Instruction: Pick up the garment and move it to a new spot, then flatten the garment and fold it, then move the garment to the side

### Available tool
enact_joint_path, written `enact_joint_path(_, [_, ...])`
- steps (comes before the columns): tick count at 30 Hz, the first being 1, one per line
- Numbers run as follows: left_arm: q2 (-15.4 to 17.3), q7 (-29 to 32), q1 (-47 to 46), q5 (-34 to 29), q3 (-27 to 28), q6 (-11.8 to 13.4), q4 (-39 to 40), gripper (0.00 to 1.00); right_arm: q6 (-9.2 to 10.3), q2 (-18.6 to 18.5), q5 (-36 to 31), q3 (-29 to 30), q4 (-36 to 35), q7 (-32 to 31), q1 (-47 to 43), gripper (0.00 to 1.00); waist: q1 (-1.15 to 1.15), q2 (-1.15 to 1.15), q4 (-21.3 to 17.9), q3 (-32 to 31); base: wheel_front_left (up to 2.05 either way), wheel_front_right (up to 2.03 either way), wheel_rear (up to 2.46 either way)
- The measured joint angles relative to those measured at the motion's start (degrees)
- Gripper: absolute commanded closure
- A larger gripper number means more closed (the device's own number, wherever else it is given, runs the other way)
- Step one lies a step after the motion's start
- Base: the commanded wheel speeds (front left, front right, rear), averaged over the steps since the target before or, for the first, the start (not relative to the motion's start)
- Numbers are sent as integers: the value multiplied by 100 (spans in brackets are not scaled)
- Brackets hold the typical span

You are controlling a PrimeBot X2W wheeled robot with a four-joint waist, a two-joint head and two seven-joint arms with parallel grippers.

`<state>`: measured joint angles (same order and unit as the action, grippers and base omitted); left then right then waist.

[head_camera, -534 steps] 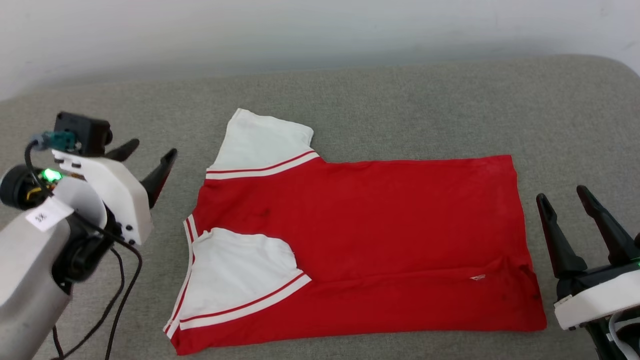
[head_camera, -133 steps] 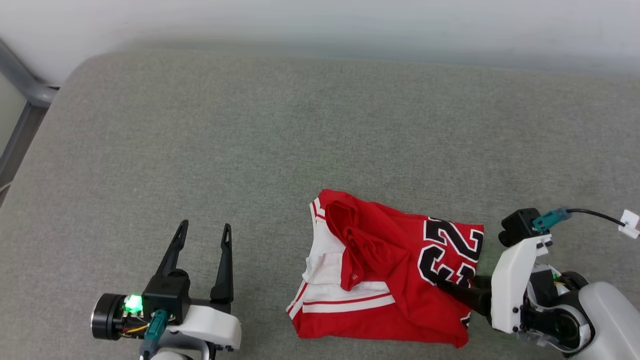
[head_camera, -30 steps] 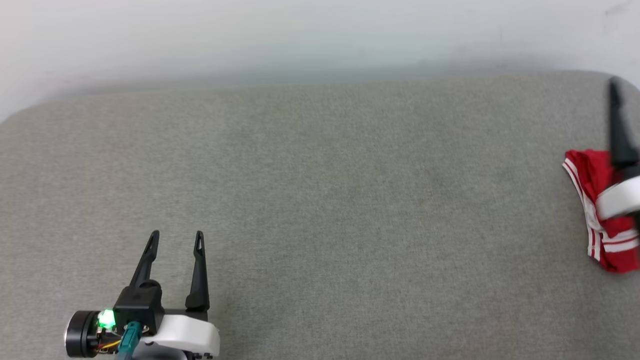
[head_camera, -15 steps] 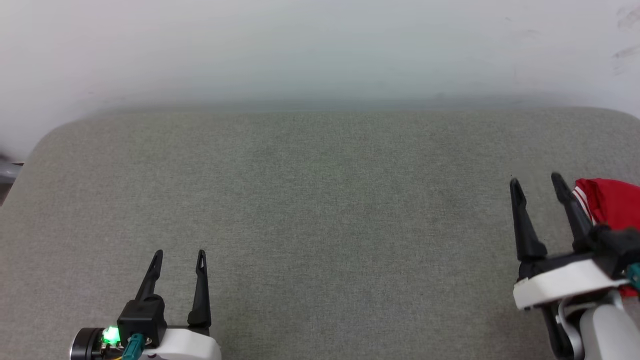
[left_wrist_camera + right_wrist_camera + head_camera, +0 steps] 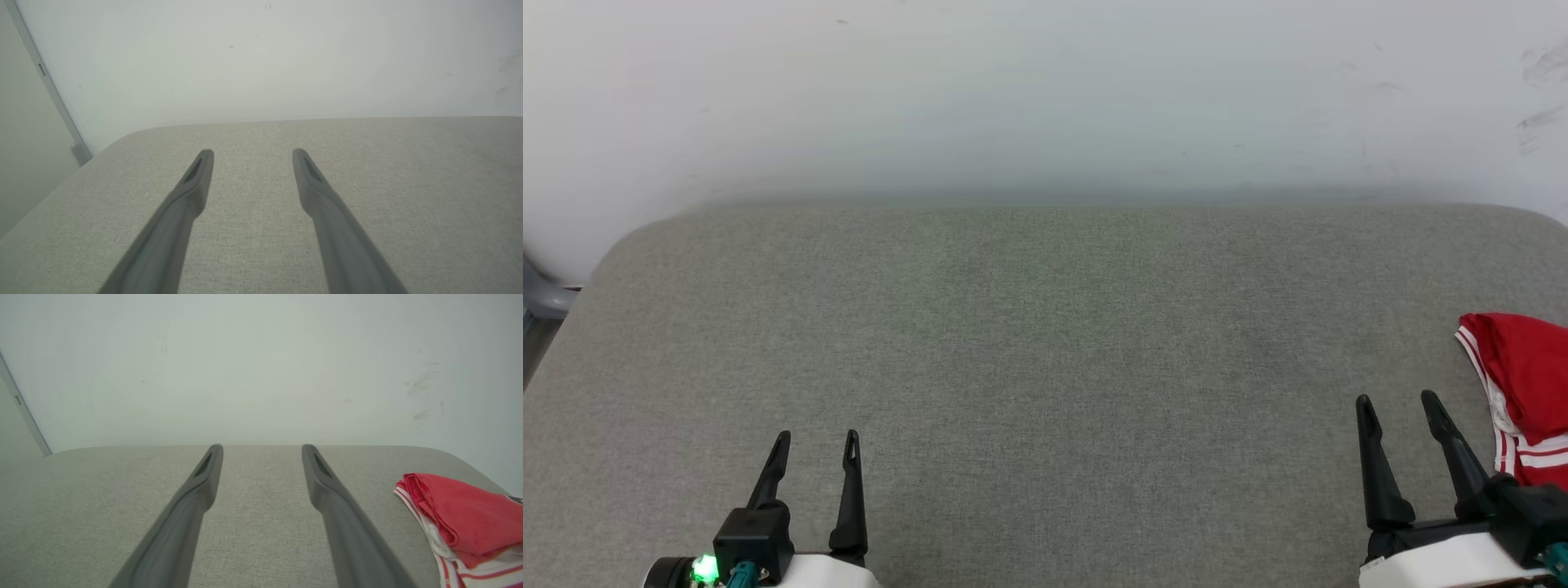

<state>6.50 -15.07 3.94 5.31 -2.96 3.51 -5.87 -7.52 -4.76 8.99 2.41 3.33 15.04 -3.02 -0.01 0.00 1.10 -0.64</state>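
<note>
The garment (image 5: 1529, 384), a red jersey with white striped trim, lies folded in a bundle at the far right of the grey surface, partly cut off by the head view's edge. In the right wrist view the garment (image 5: 461, 510) sits to the right of my fingers, apart from them. My right gripper (image 5: 1396, 402) is open near the front right, just left of the garment, with nothing between its fingers. At the front left my left gripper (image 5: 818, 439) stands open and empty over bare fabric. Both wrist views show open jaws: the left gripper (image 5: 251, 153) and the right gripper (image 5: 262, 449).
A wide grey padded surface (image 5: 1045, 343) spreads before me with rounded far corners. A white wall (image 5: 1045, 98) rises right behind it. A grey metal frame (image 5: 539, 298) shows past the left edge; in the left wrist view the frame (image 5: 49, 90) runs up the wall.
The head camera has tilted up, showing more wall. My right gripper has drawn back from the garment toward the front right. The left gripper has also moved.
</note>
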Motion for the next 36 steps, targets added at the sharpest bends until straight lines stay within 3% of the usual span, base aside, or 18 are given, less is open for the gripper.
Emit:
enact_joint_path(17, [-118,0,92,58,-20,-175,-48,0,0,169,-40,264,-255,-19,-578,0,1,0,95,-133,0,0,0])
enact_joint_path(18, [-124,0,93,57,-24,-178,-66,100,0,170,-41,263,-227,-20,-580,100,1,0,97,-135,0,0,0])
enact_joint_path(26, [-175,121,222,270,-10,-201,-394,100,0,175,168,240,74,-99,-640,100,0,0,94,-133,0,0,0])
enact_joint_path(36, [-192,390,127,1410,123,-310,-455,100,0,171,1310,231,213,-352,-505,100,1,0,76,-114,0,0,0])
